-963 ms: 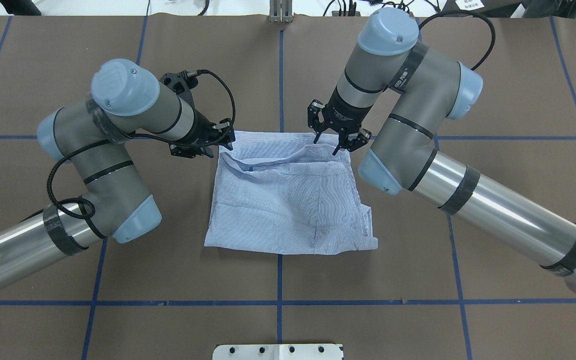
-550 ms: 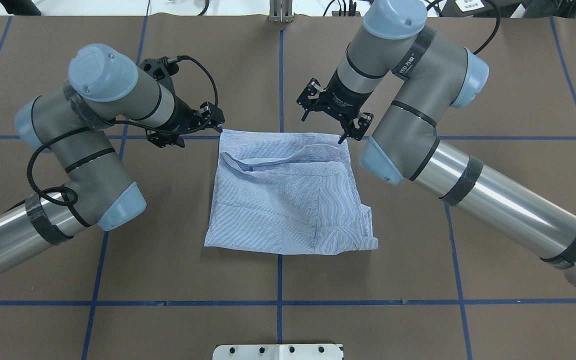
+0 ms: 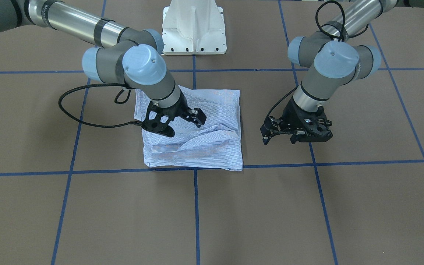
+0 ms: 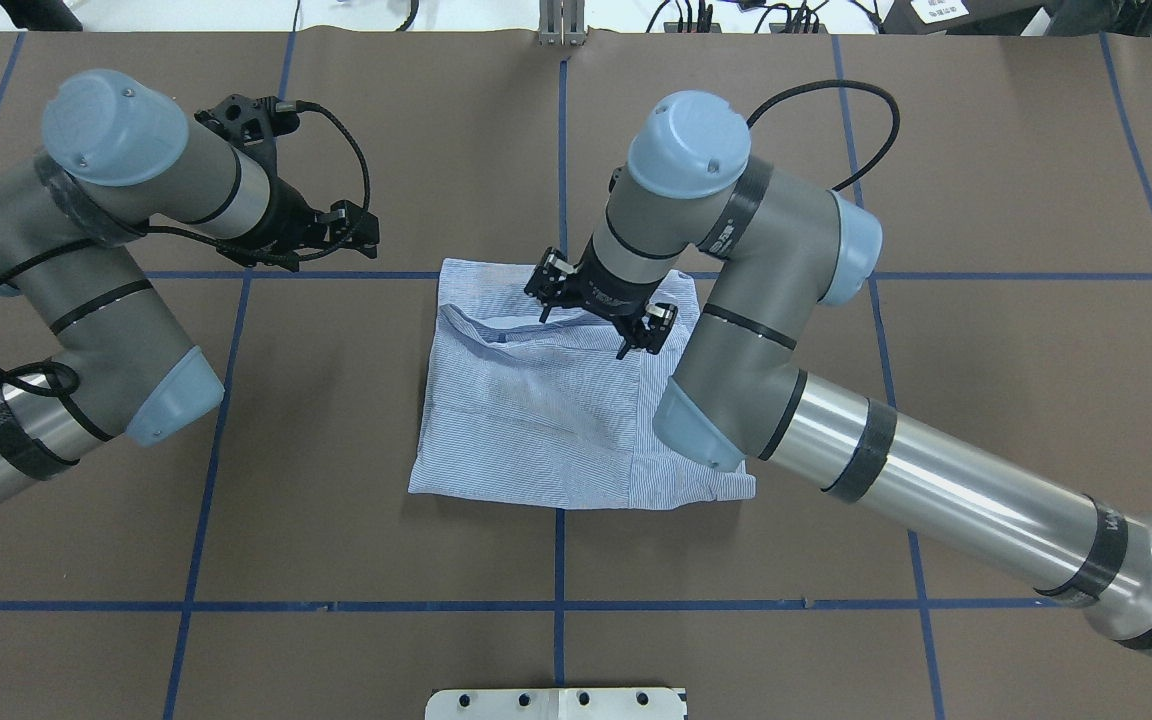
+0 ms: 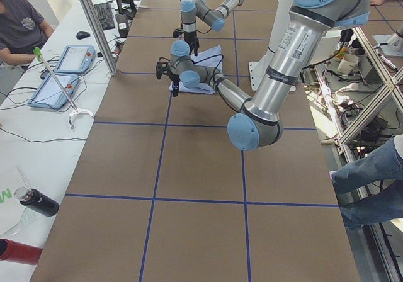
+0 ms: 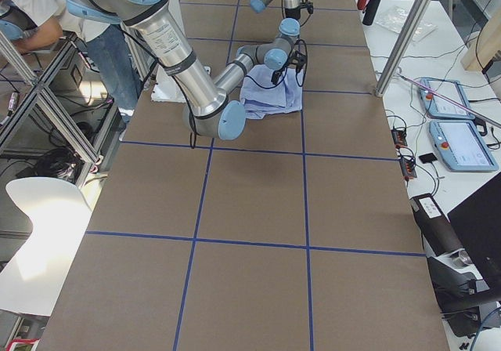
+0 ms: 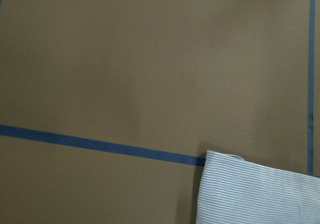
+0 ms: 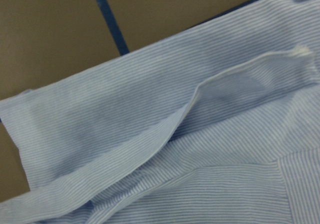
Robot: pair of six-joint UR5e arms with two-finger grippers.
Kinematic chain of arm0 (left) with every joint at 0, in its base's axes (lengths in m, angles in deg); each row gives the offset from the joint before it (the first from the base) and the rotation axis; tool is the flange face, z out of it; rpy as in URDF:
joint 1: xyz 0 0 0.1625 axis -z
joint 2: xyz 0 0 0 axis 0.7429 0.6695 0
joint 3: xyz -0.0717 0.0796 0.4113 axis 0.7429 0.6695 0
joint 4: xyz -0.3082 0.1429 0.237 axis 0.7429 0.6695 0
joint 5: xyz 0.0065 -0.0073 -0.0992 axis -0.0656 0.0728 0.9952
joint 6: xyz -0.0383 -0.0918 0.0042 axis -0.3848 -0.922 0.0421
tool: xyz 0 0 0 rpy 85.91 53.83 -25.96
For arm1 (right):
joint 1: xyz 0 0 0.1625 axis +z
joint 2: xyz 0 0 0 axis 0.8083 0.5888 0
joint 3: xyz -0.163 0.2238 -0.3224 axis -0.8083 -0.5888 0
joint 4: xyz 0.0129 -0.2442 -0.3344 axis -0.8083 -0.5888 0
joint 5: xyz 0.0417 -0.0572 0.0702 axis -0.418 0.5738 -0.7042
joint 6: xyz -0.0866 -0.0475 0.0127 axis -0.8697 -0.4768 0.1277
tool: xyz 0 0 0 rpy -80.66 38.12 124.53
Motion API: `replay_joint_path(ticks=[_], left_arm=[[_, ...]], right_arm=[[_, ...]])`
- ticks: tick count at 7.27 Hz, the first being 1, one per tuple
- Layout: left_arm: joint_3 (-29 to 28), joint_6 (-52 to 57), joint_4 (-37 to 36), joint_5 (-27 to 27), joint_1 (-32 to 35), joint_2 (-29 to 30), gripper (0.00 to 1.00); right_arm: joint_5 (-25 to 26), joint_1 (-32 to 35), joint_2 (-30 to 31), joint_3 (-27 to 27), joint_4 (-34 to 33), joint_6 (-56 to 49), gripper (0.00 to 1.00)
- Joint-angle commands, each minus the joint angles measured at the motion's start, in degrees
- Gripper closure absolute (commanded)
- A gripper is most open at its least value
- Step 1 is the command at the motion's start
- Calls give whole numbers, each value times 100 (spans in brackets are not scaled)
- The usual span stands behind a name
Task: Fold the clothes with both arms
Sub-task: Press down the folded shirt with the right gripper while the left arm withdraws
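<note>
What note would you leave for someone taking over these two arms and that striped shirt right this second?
Black two-finger left gripper: jaws open, empty, over bare table beside the shirt, clear of it.
Black right gripper: jaws wide open, holding nothing, above the shirt's far edge; I cannot tell whether it touches.
The light blue-and-white striped thin-fabric shirt lies mid-table on the brown table with blue tape lines, folded to a rough rectangle.
Done: the main folds look made.
Left: a loose raised flap along the far edge is not flat; probably smooth or tuck it.
</note>
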Motion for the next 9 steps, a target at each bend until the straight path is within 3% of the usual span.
replay_joint_path(ticks=[1, 3, 6, 7, 8, 9], left_arm=[[5, 178, -3, 213, 173, -77, 1], [101, 178, -47, 222, 269, -94, 1], [303, 178, -170, 547, 454, -323, 1], [312, 178, -170, 548, 454, -323, 1], [408, 178, -301, 548, 472, -323, 1], [470, 169, -433, 548, 498, -323, 1]], right_arm=[[623, -326, -147, -153, -47, -741, 0], [704, -327, -751, -1142, -21, -1087, 0], [1001, -178, -1025, -1708, -12, -1745, 0], [1359, -73, -1244, -2058, 49, -1973, 0], [1702, -28, -1429, -2427, 467, -2036, 0], [1723, 68, -1553, -2509, 654, -2046, 0]])
